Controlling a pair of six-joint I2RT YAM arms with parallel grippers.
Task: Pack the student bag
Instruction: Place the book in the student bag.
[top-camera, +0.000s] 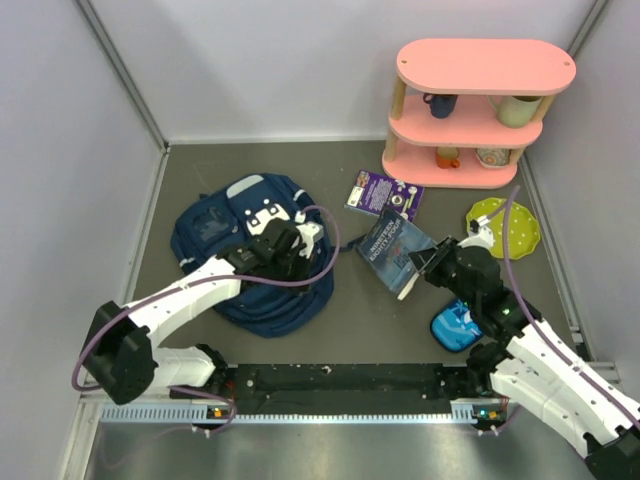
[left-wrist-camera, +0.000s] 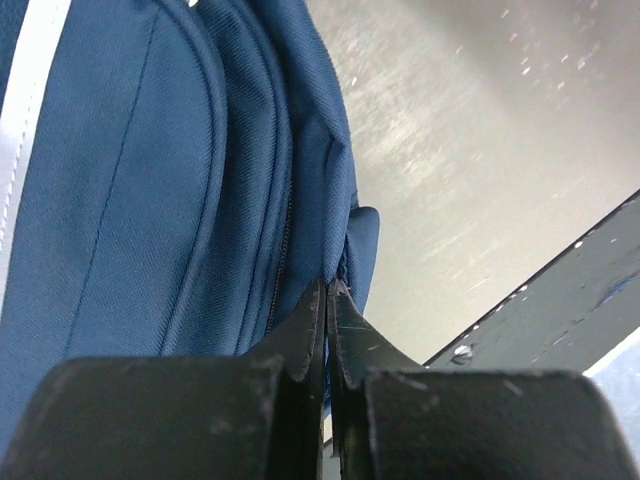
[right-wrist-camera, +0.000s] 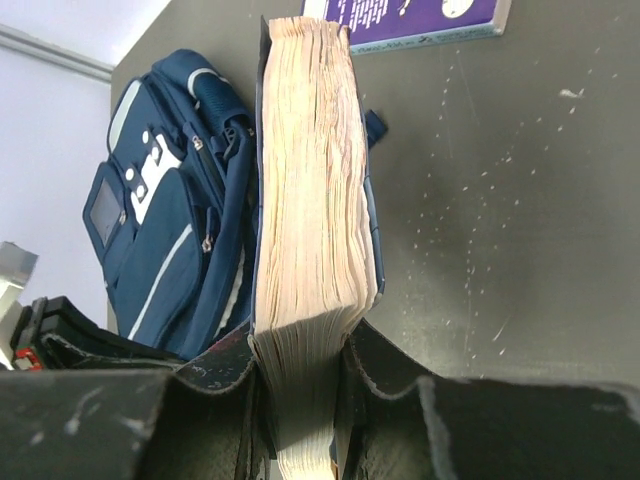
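Note:
The student bag (top-camera: 235, 255), navy with white trims, lies on the table left of centre. My left gripper (top-camera: 292, 246) is over its right side. In the left wrist view the jaws (left-wrist-camera: 329, 292) are pressed together, pinching a fold of the bag's fabric (left-wrist-camera: 150, 200) at its edge. My right gripper (top-camera: 428, 262) is shut on a thick dark-blue book (top-camera: 393, 250) and holds it just right of the bag. In the right wrist view the book (right-wrist-camera: 310, 190) stands page-edge up between the fingers (right-wrist-camera: 305, 345), with the bag (right-wrist-camera: 170, 230) behind it to the left.
A purple book (top-camera: 385, 193) lies flat behind the held book. A green plate (top-camera: 503, 226) sits at the right, and a small blue pencil case (top-camera: 457, 325) lies near my right arm. A pink shelf (top-camera: 470, 110) with cups stands at the back right. Grey walls enclose the table.

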